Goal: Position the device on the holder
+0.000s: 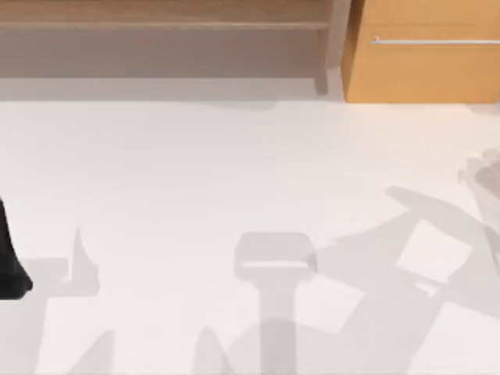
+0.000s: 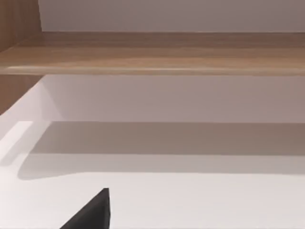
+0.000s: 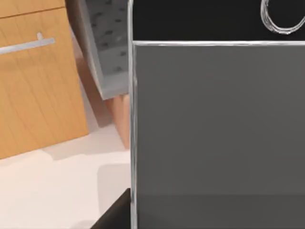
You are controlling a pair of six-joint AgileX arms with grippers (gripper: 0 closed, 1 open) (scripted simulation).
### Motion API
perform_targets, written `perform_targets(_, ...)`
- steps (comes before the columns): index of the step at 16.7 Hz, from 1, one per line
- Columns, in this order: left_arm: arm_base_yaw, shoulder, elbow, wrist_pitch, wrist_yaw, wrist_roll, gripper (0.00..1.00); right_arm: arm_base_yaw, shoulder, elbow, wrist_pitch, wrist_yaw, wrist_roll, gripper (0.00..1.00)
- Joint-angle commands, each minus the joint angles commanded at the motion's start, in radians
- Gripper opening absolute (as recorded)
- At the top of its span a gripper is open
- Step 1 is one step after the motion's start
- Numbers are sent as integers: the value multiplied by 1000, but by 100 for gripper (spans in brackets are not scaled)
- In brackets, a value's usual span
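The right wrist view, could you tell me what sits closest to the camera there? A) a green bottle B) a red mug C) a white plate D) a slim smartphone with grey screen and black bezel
D: the grey-screened smartphone with its round home button looms close.

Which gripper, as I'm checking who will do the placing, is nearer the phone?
Right. The right gripper is right beside the phone, which looms close in its wrist view. The left gripper sits at the table's left edge, facing the shelf.
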Motion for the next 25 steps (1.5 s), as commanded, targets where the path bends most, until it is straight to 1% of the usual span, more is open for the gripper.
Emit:
perform_targets(3,0,0,0,0,0,0,100,-25,-27,-25,43,9,-11,0)
perform_targets(9,0,0,0,0,0,0,100,-23,-25,-25,46,9,-9,0)
perform_targets(16,0,0,0,0,0,0,100,7,-37,7,100,-34,26,0)
perform_targets(20,0,0,0,0,0,0,100,-40,27,19,112,-44,-18,0)
perform_targets(25,0,0,0,0,0,0,100,-86,175,49,193,-44,-46,0)
